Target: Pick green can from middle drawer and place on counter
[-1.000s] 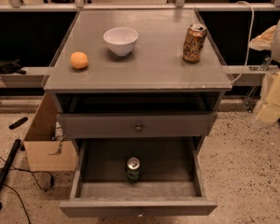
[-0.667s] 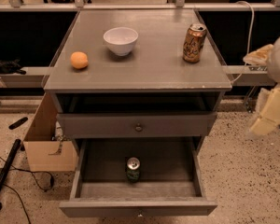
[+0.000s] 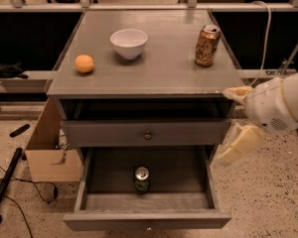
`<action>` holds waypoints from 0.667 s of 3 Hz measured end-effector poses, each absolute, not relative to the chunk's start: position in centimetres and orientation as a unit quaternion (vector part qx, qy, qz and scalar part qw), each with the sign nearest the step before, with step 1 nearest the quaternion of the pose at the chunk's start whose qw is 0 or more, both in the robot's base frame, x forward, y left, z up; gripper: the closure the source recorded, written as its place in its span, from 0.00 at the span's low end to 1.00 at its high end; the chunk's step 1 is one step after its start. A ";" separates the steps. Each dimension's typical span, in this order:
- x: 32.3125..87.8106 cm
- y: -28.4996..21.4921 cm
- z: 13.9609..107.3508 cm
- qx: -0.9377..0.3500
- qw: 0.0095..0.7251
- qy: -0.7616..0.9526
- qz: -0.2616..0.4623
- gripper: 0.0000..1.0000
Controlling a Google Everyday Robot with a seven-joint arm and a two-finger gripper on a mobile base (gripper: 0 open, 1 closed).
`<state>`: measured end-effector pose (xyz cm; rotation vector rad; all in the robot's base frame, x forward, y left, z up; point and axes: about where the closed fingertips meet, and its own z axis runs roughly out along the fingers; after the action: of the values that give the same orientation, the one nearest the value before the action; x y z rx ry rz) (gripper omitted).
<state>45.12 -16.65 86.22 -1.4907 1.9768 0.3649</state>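
The green can (image 3: 141, 179) stands upright on the dark floor of the open middle drawer (image 3: 147, 219), near the centre and towards its front. The counter (image 3: 154, 68) is the grey top of the cabinet. My gripper (image 3: 234, 120) is at the right of the cabinet, level with the counter's front right corner. It is well above and to the right of the can. Its two cream fingers (image 3: 238, 146) are spread apart with nothing between them.
On the counter stand a gold-orange can (image 3: 207, 45) at the right, a white bowl (image 3: 128, 42) in the middle and an orange (image 3: 84, 63) at the left. A closed drawer front with a round knob (image 3: 147, 135) sits above the open drawer. A cardboard box (image 3: 48, 150) stands on the floor at the left.
My gripper has moved left from the right edge of the view towards the cabinet's front right corner. The can and the drawer have not moved.
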 end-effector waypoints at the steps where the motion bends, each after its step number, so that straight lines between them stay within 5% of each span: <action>1: 45.9 -13.9 81.3 -0.559 0.318 0.743 0.184 0.00; 2: 46.5 -12.4 76.2 -0.553 0.298 0.747 0.216 0.00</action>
<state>46.51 -12.45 76.20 -1.4694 1.9854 0.5737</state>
